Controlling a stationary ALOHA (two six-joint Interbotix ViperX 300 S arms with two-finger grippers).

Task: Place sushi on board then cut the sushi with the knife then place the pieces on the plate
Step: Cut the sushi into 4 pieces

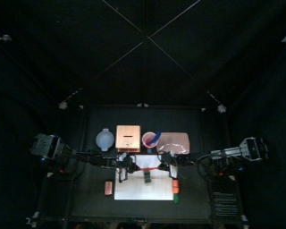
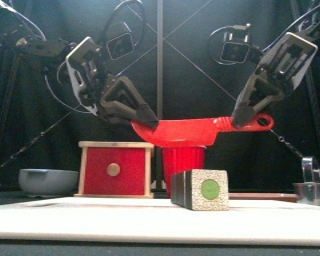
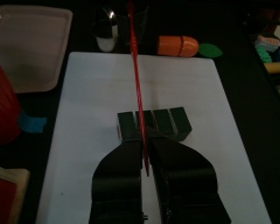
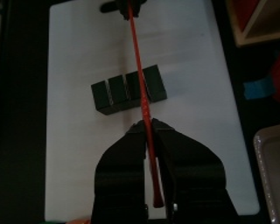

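From above, the white cutting board (image 1: 146, 190) lies at the middle of the table's (image 1: 92, 201) front edge. The front view shows the sushi roll (image 2: 200, 189) (four dark green blocks, side by side) on the board, with the red knife (image 2: 190, 127) level above it. In the wrist views, the left end effector (image 3: 147, 149) and the right end effector (image 4: 150, 133) are each clamped on the knife.

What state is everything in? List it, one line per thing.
red knife: held level above the roll, one end in each gripper
left gripper: shut on the knife
right gripper: shut on the knife
sushi roll: whole, uncut, lying on the white board
pink tray: empty as far as shows
wooden box: drawer shut
red cup: upright
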